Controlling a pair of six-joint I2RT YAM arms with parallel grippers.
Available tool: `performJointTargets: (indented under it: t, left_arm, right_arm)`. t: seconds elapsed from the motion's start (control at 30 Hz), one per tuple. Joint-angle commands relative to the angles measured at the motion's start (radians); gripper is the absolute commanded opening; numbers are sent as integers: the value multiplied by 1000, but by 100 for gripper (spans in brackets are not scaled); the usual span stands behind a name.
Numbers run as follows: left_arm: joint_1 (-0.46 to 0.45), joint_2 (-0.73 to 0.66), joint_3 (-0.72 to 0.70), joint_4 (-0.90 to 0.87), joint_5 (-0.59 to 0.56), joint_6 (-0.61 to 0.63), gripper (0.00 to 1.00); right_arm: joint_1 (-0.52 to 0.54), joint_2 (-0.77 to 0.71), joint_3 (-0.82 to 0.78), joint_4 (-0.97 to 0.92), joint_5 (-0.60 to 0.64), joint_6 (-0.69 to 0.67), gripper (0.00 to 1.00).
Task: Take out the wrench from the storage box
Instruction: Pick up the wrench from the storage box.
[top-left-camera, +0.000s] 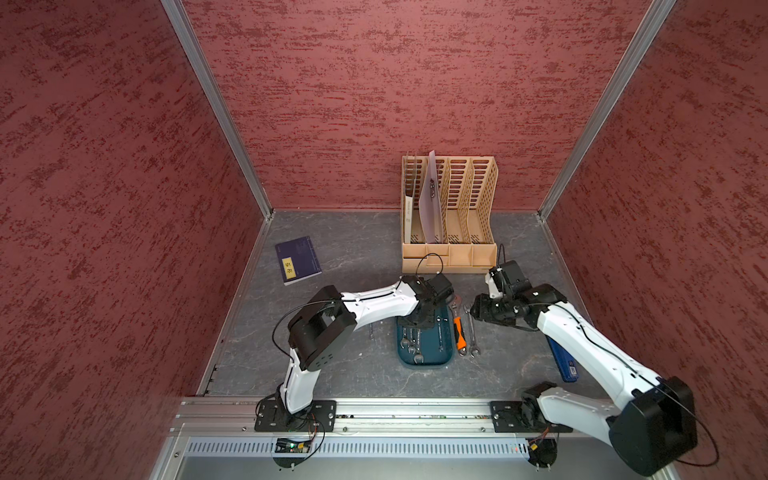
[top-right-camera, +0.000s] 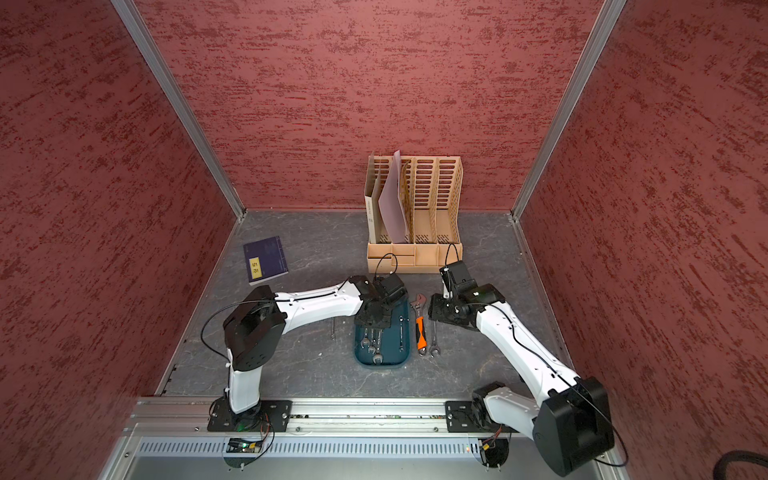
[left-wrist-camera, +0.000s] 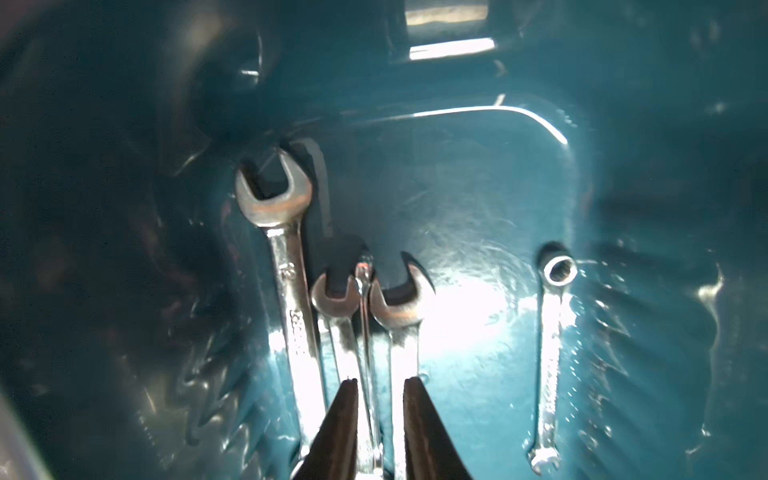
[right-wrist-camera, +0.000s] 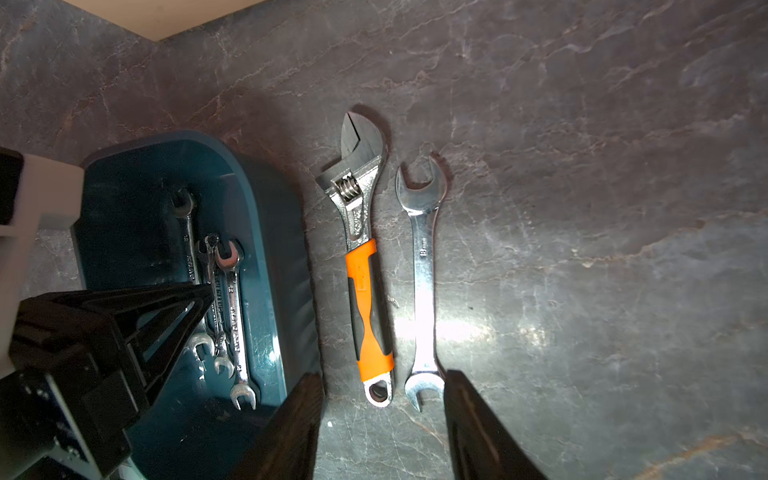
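The storage box (top-left-camera: 424, 358) (top-right-camera: 390, 358) is a shallow dark teal tray at the table's middle. On its floor (left-wrist-camera: 478, 199) several silver wrenches lie side by side, and one ring-ended wrench (left-wrist-camera: 550, 353) lies apart. My left gripper (left-wrist-camera: 381, 380) (top-left-camera: 424, 320) reaches down into the box. Its fingers stand narrowly apart on either side of the thin wrench (left-wrist-camera: 365, 316), and teal shows in the gap. My right gripper (right-wrist-camera: 381, 374) (top-left-camera: 477, 311) hangs open above the table beside the box (right-wrist-camera: 266, 232).
An orange-handled adjustable wrench (right-wrist-camera: 365, 291) (top-left-camera: 459, 332) and a silver open-ended wrench (right-wrist-camera: 424, 282) lie on the table right of the box. A tan file organizer (top-left-camera: 449, 216) stands behind. A purple notebook (top-left-camera: 298, 259) lies far left, a blue object (top-left-camera: 563, 361) under the right arm.
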Motion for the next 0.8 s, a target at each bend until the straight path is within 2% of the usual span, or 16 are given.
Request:
performJointTargets:
  t: [0.0,0.53,0.63,0.77]
  left_arm:
    - [3,24,-1,-1,14,-8,21]
    - [5,108,15,-42,17,-12,16]
    - [5,113,14,-40,23,-13,10]
    - [7,109,16,-42,21,-14,9]
  right_arm:
    - [-7,5,-9,12,-4,2,53]
    - [-5,2,-17,12,0,0,53]
    - [-6,4,-17,12,0,0,53]
    - [-7,4,-18,13,0,-1,53]
